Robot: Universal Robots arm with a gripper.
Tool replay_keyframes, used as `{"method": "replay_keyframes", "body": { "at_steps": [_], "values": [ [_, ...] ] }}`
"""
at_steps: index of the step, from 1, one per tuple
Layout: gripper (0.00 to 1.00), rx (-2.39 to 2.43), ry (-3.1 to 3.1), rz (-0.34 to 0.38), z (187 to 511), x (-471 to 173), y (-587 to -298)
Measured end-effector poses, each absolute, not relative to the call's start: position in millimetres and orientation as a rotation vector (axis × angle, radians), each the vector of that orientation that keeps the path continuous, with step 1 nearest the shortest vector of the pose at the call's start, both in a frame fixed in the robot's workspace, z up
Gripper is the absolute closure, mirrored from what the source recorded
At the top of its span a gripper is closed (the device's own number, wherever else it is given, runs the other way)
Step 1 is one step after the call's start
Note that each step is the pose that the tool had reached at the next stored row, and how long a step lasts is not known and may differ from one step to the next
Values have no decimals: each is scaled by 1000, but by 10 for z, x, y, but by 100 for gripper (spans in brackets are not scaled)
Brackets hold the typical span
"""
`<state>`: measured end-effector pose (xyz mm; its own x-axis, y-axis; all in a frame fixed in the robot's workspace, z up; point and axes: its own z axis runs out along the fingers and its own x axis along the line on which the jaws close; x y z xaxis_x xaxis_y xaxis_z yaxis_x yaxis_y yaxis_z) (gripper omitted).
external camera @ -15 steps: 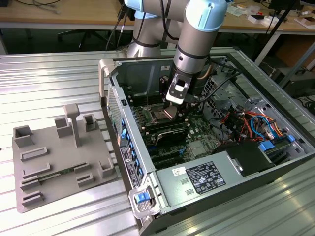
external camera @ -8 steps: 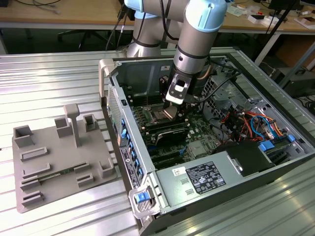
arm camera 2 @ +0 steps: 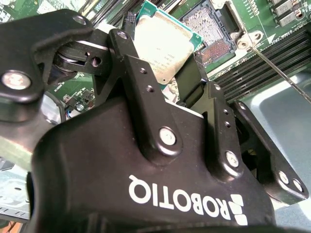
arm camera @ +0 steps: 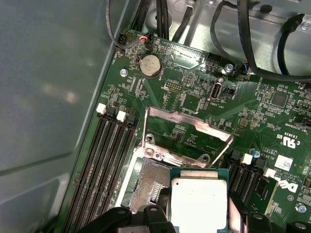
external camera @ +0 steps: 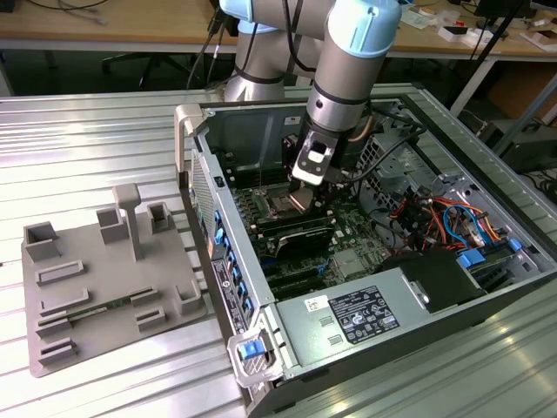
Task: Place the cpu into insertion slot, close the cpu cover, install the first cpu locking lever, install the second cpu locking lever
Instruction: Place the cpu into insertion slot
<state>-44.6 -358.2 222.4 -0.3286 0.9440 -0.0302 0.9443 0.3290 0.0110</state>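
Open computer case (external camera: 202,174), lying on its side on a ribbed metal counter (external camera: 87,139). Beside the case, on the exterior view's left: a grey fixture plate (external camera: 96,270) bearing upright blocks and shallow pockets. Inside the case: a green motherboard (arm camera: 160,104); long black memory slots (arm camera: 104,160) in parallel rows; a round silver coin battery (arm camera: 149,64); black cables (arm camera: 243,39) running along the case wall; a labelled power supply (external camera: 365,315) at the near corner; orange, red and blue wiring (external camera: 444,218). On the case's near corner: a blue latch (external camera: 251,348). Behind the case: a wooden counter (external camera: 104,22).
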Motion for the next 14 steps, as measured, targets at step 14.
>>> {"method": "replay_keyframes", "body": {
  "at_steps": [14],
  "values": [
    [45, 1864, 2490, -15, 2223, -446, -3582]
  ]
}}
